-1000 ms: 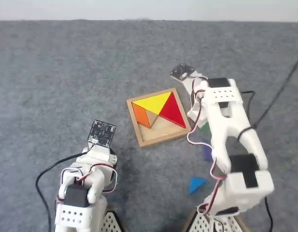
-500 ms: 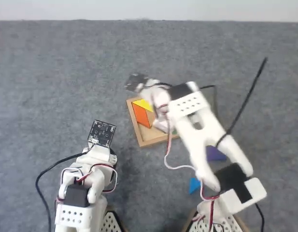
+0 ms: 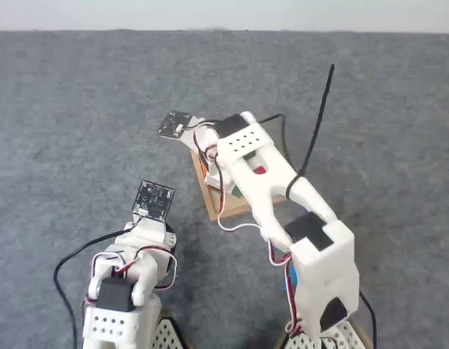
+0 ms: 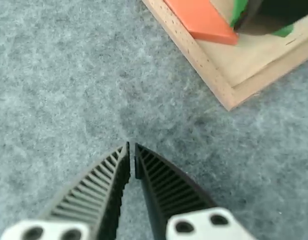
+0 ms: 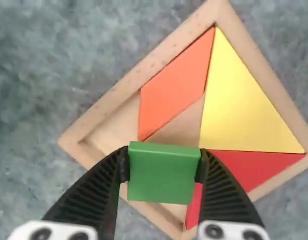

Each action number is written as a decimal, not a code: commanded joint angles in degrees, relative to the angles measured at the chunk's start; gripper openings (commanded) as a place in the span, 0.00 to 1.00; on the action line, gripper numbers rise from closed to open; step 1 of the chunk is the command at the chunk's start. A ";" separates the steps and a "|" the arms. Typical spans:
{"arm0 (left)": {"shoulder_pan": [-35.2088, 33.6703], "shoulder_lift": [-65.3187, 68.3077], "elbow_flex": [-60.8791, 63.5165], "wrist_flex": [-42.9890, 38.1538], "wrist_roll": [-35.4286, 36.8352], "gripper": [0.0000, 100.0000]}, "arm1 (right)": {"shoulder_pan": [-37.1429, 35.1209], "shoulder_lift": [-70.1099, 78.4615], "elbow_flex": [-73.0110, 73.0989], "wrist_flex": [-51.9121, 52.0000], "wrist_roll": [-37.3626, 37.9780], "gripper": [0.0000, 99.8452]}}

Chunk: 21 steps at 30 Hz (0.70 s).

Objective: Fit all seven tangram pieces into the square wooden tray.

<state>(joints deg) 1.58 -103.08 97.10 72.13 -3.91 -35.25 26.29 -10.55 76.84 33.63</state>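
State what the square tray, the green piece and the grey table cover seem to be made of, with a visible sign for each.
Tray: pale unvarnished wood, likely; speckled grain shows on its rim.
Green piece: probably painted wood or plastic; smooth, even matt colour hides the base material.
Table cover: felt or short-pile carpet; fuzzy, mottled fibres.

Bench (image 3: 78, 94) lit bright and even from overhead, diffuse, no hard glare spotted. Just faint soft shadows thrown beside arms in high view. Darker patch seen ahead of left hand (image 4: 132, 150). Bare tray (image 5: 116, 94) floor dimmed a bit near green piece (image 5: 163, 175) gripped in right hand (image 5: 162, 167).
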 commanded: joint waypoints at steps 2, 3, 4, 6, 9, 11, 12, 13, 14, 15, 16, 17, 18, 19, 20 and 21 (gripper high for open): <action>-0.26 -1.05 -0.57 0.18 -0.18 0.02 | -0.31 -0.04 -3.60 1.89 -0.35 0.17; -0.26 -1.05 -0.57 0.18 -0.18 0.02 | -0.31 -0.04 -3.60 2.68 -0.35 0.20; -0.26 -1.05 -0.57 0.18 -0.18 0.02 | -0.31 -0.04 -3.52 3.38 -0.35 0.22; -0.26 -1.05 -0.57 0.18 -0.18 0.02 | -0.40 -0.04 -3.60 3.91 -0.35 0.27; -0.26 -1.05 -0.57 0.18 -0.18 0.02 | -0.48 -0.04 -3.60 3.56 -0.35 0.29; -0.26 -1.05 -0.57 0.18 -0.18 0.02 | -0.40 -0.40 -3.60 3.56 -0.44 0.29; -0.26 -1.05 -0.57 0.18 -0.18 0.02 | -0.40 -0.57 -3.69 3.47 -0.53 0.29; -0.26 -1.05 -0.57 0.18 -0.18 0.02 | -0.40 -0.66 -3.78 3.47 -0.53 0.29; -0.26 -1.05 -0.57 0.18 -0.18 0.02 | -0.40 -0.75 -4.22 3.74 -0.70 0.29; -0.26 -1.05 -0.57 0.18 -0.18 0.02 | -0.31 -0.75 -5.01 4.18 -0.70 0.29; -0.26 -1.05 -0.57 0.18 -0.18 0.02 | 0.13 -0.75 -5.89 4.88 -0.79 0.29; -0.26 -1.05 -0.57 0.18 -0.18 0.02 | 1.10 -0.75 -6.68 5.76 -0.88 0.29; -0.26 -1.05 -0.57 0.18 -0.18 0.02 | 2.07 -0.92 -7.56 6.46 -1.23 0.28; -0.26 -1.05 -0.57 0.18 -0.18 0.02 | 3.30 -1.54 -8.18 6.55 -2.64 0.28; -0.26 -1.05 -0.57 0.18 -0.18 0.02 | 4.70 -2.59 -8.35 6.37 -3.78 0.28; -0.26 -1.05 -0.57 0.18 -0.18 0.02 | 6.02 -3.91 -8.35 6.37 -4.57 0.28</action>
<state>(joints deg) 1.49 -103.08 97.10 72.13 -3.91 -33.05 27.43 -15.30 82.55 31.60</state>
